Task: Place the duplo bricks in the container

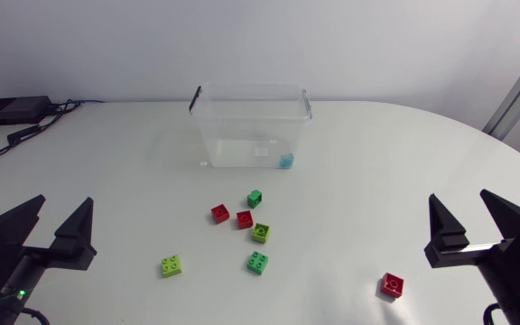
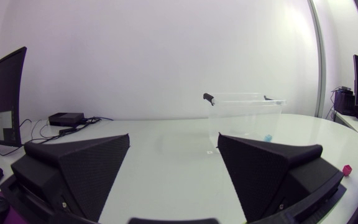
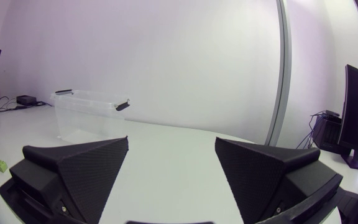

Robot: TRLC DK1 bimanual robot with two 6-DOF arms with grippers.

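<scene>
Both arms are parked at the near side of the counter (image 1: 106, 162). The left gripper (image 1: 65, 200) is at the near left and the right gripper (image 1: 459, 197) at the near right. The fingers of each are spread wide and nothing is grasped. This drawn-back pose appears to be kept so that the work area is left unobstructed from above.

The clear container (image 1: 251, 88) is set at the far middle with its top open, so bricks can be lowered straight in. A blue brick (image 1: 286, 162) is seen inside, at its near right corner; one brick is thus judged already placed.

Seven bricks are yet to be placed. A loose cluster lies just near of the container: the left red brick (image 1: 220, 214) and the middle red brick (image 1: 245, 219) side by side, the dark green brick (image 1: 255, 199) just beyond them, the olive-green brick (image 1: 260, 233) just nearer, and the green brick (image 1: 257, 263) nearer again. The light green brick (image 1: 171, 265) lies apart to the left. The lone red brick (image 1: 392, 285) lies close beside the right gripper, and is judged best taken by that arm.

A black box (image 1: 12, 110) with cables sits at the far left.
</scene>
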